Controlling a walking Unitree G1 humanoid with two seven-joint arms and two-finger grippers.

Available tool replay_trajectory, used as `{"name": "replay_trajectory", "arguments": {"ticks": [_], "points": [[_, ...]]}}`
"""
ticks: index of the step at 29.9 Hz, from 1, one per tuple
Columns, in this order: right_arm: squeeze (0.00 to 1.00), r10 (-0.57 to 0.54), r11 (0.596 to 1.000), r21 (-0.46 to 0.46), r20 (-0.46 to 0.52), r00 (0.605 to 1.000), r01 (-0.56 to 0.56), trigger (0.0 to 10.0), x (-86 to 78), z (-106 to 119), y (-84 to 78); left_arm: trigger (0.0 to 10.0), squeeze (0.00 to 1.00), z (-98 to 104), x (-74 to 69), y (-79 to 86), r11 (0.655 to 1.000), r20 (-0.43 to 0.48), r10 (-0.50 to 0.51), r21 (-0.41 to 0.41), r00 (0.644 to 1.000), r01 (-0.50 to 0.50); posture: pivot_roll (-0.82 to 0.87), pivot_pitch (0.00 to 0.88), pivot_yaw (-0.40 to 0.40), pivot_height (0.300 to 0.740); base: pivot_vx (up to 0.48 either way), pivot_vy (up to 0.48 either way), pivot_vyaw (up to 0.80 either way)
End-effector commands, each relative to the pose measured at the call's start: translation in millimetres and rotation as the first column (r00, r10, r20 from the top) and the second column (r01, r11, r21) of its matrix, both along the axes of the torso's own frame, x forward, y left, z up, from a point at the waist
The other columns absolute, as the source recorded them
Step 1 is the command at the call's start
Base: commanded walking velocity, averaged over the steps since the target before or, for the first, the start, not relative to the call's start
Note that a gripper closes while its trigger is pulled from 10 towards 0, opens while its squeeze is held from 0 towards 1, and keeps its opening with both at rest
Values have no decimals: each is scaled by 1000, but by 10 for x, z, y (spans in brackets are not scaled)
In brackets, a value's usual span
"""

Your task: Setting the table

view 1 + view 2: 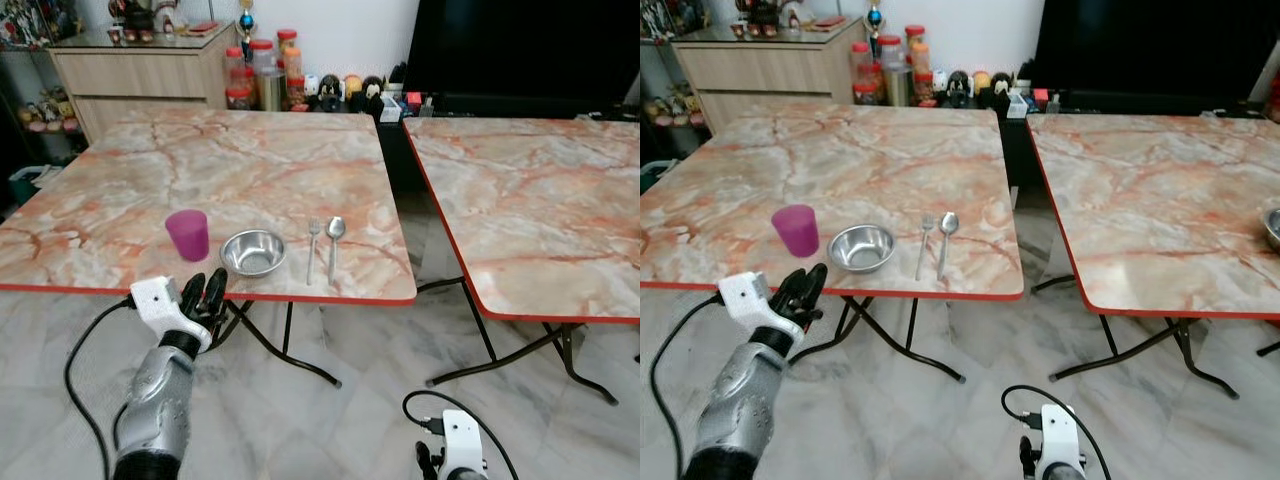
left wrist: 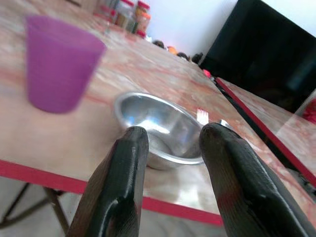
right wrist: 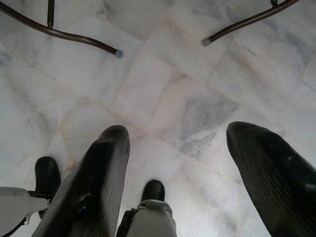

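A steel bowl [image 1: 253, 251] is set near the front edge of the left marble table [image 1: 250, 160], with a purple cup [image 1: 187, 234] just to its left and a fork [image 1: 312, 250] and spoon [image 1: 334, 243] laid side by side to its right. The left gripper [image 1: 206, 291] is raised just off the table's red edge, fingers slightly parted, pointed at the bowl. The right gripper [image 3: 177, 163] is hung low, fingers spread wide over the marble floor [image 3: 187, 98].
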State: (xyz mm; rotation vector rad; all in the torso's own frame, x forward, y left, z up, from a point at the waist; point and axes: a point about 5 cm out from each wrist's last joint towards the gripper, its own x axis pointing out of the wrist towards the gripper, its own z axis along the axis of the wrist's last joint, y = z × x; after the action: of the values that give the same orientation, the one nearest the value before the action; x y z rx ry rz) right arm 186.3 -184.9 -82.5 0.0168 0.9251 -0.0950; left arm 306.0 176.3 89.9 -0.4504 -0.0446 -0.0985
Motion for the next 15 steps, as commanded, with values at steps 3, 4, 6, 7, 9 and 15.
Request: {"name": "replay_trajectory", "arguments": {"ticks": [3,4,6,7,9,15], "points": [[0,-13,1000,-2,16,1000,13,10000,38,22,-15,10000,0,102,121,-56,998,-1,30,-57,1000,-30,68,0,-16,714,0,0,0],[0,-14,1000,-2,16,1000,14,10000,38,22,-16,10000,0,108,128,-58,998,0,33,-57,999,-33,68,0,-16,714,0,0,0],[0,-16,1000,-3,15,1000,16,10000,35,21,-21,10000,600,130,158,-79,996,4,33,-82,999,-32,68,0,-18,714,137,0,0],[0,-17,1000,-4,15,1000,17,10000,34,21,-22,10000,1000,142,179,-82,995,5,42,-87,999,-41,68,0,-18,714,352,0,0],[0,-17,1000,-4,15,1000,17,10000,34,21,-22,10000,1000,144,189,-82,995,3,44,-88,999,-44,68,0,-18,714,379,0,0],[0,-18,1000,-3,16,1000,18,10000,40,23,-17,10000,1000,166,264,-23,982,-32,94,-161,995,-98,68,0,-16,714,386,0,0]]}}
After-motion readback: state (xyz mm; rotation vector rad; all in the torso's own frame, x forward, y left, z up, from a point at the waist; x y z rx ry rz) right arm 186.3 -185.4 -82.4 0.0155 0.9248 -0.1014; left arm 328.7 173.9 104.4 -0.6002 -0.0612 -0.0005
